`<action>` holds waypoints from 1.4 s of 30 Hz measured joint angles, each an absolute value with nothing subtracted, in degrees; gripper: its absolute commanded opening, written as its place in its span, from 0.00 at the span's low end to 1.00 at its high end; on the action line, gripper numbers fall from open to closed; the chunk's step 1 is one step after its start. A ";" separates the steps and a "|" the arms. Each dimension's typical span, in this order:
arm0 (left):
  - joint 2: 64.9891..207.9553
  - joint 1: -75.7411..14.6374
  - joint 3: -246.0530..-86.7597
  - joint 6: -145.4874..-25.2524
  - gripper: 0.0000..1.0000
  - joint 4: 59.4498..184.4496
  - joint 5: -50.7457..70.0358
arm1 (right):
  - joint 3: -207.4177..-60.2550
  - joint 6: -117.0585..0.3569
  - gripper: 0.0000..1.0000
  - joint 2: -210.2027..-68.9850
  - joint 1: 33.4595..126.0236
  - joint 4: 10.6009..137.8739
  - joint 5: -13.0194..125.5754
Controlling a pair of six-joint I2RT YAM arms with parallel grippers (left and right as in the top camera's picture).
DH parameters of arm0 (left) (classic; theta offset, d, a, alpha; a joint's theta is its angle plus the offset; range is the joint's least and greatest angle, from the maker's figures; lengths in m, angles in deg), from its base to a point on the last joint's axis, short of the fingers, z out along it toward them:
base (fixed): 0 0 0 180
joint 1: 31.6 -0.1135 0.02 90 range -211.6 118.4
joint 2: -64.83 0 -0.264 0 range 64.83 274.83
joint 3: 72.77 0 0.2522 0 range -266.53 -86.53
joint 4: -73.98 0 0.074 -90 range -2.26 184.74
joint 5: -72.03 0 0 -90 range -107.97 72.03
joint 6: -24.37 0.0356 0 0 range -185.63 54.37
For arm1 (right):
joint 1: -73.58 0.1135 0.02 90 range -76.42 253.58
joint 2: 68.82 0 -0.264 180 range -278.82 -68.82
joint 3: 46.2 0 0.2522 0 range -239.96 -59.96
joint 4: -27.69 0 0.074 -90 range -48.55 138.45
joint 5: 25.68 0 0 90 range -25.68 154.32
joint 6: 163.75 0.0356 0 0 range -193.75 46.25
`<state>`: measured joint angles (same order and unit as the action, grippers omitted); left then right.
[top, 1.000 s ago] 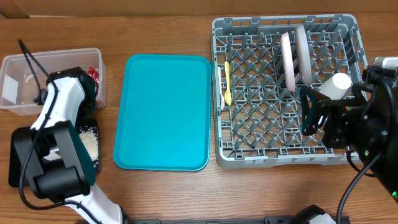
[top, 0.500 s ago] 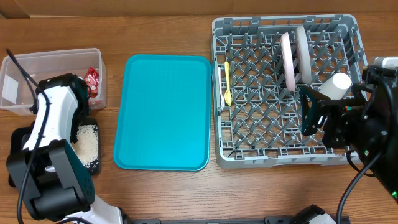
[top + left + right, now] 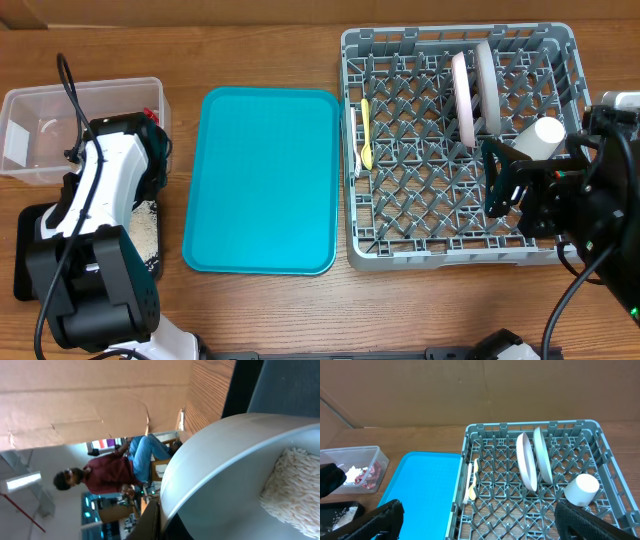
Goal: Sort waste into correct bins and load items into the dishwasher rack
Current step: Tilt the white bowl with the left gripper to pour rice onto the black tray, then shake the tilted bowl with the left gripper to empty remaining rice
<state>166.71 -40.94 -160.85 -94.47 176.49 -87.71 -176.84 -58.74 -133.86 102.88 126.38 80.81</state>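
While left gripper (image 3: 161,522) clamps tilted pale bowl (image 3: 215,460), rice (image 3: 295,490) lies beyond jaws | arm now higher | right gripper (image 3: 477,510) agape, unmoved.

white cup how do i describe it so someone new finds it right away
Start at the big grey rack right of the teal tray. Near its right edge, beside the two upright plates, sits the white cup. It is the only stubby cylinder there; the plates are thin discs.
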 measured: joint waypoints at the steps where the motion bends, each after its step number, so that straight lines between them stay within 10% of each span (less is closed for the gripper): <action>1: 166.71 -41.01 -160.85 -95.41 0.04 176.41 -87.66 | -176.84 -58.77 1.00 -133.86 102.88 126.38 80.81; 21: 166.32 -44.88 -150.65 -90.45 0.04 150.81 -79.42 | -176.84 -58.77 1.00 -133.86 102.88 126.40 80.81; 42: 165.44 -44.29 -157.10 -90.58 0.04 164.67 -83.14 | -176.84 -58.81 1.00 -133.86 102.88 126.36 80.83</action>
